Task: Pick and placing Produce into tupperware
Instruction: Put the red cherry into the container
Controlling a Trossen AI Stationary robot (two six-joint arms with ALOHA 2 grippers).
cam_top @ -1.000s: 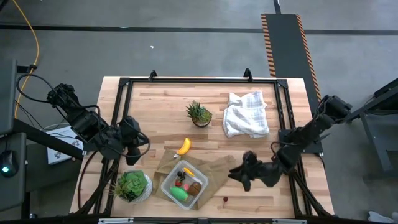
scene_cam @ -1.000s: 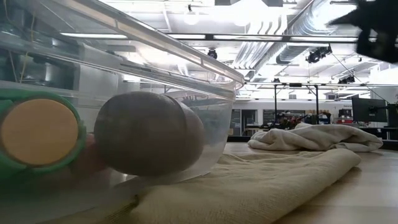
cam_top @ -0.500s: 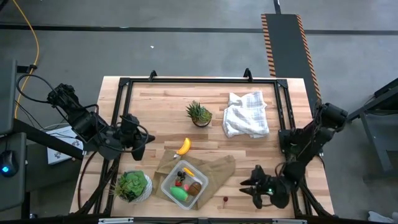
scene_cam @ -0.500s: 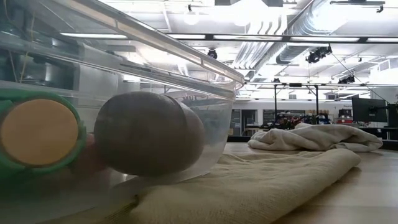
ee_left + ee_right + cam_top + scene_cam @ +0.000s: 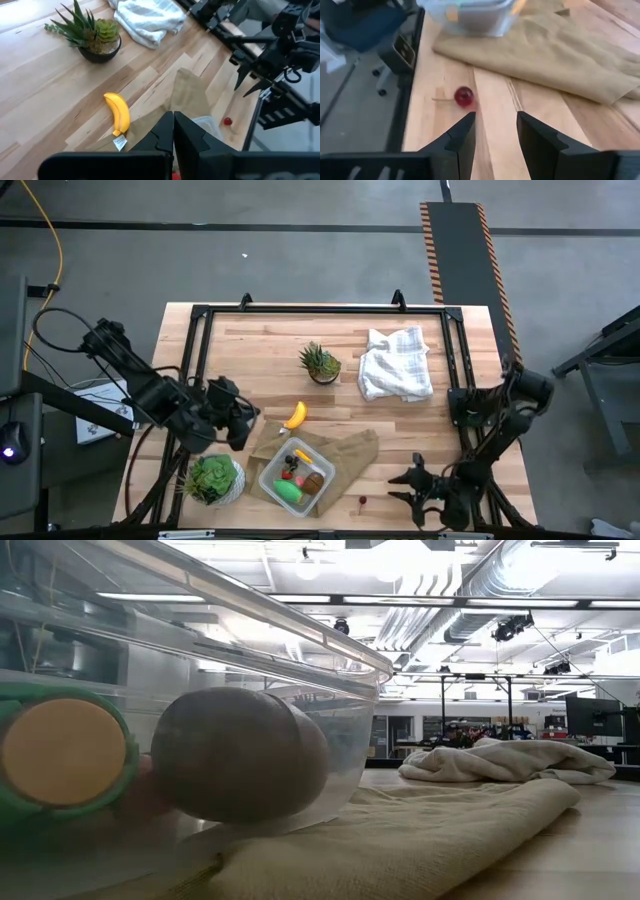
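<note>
Now the right gripper (image 5: 413, 485) hovers low at the bench's (image 5: 260, 340) near right edge, jaws partly open and empty, a small red fruit (image 5: 464, 96) just ahead. Left gripper (image 5: 243, 425), jaws shut and empty, hovers high above the bench. Tupperware (image 5: 296, 477) holds kiwi (image 5: 240, 753) and others.

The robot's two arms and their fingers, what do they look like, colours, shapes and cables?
Both arms are dark, nearly black, built of jointed blocky segments. The left gripper and right gripper each end in two matte black, angular fingers that taper toward the tips. A thin black cable loops from the left arm's rear joint. No markings show on either arm.
</note>
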